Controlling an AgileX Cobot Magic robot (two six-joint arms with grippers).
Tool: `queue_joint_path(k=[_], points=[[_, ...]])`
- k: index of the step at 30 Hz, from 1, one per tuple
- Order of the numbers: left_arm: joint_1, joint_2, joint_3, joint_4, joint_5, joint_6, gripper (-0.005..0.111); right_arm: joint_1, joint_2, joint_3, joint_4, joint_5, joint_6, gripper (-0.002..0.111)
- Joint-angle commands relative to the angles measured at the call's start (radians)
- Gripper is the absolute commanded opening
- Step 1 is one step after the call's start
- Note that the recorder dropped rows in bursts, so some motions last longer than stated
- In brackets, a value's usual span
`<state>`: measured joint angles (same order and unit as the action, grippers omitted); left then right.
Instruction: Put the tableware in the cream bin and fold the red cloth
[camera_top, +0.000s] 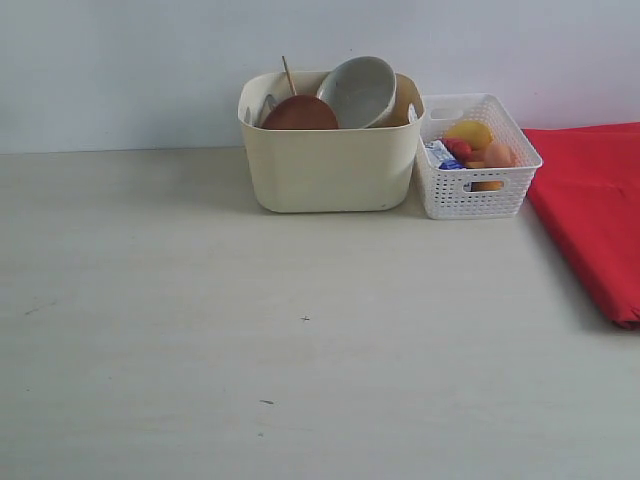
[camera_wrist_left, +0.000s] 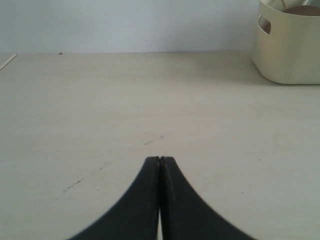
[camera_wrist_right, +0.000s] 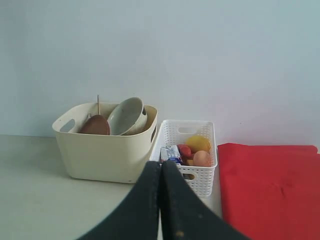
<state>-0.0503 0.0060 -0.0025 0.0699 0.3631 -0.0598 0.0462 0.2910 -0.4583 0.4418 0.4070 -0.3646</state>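
Evidently the tableware step is done: the bowl (camera_top: 358, 90), brown plate (camera_top: 300, 115) and chopsticks (camera_top: 288, 75) are seen inside the cream bin (camera_top: 330, 170) at the back of the desk (camera_top: 250, 330). The red cloth (camera_top: 595, 210) is folded in layers to the right of the white basket (camera_top: 470, 190), so folding is judged to be done. The left end effector (camera_wrist_left: 160, 159) and right end effector (camera_wrist_right: 160, 163) are pressed together, empty; neither needs to be opened at a cloth edge.
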Motion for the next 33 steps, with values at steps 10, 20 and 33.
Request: queue_joint_path(k=[10,20,33], points=[[0.002,-0.006,0.002,0.005,-0.004,-0.001,0.000,0.000,-0.006,0.005,0.003,-0.013,0.001,0.000],[0.002,-0.006,0.002,0.005,-0.004,-0.001,0.000,0.000,-0.155,0.084,-0.059,0.020,-0.001,0.000],[0.002,-0.006,0.002,0.005,-0.004,-0.001,0.000,0.000,-0.245,0.281,-0.057,-0.039,-0.001,0.000]])
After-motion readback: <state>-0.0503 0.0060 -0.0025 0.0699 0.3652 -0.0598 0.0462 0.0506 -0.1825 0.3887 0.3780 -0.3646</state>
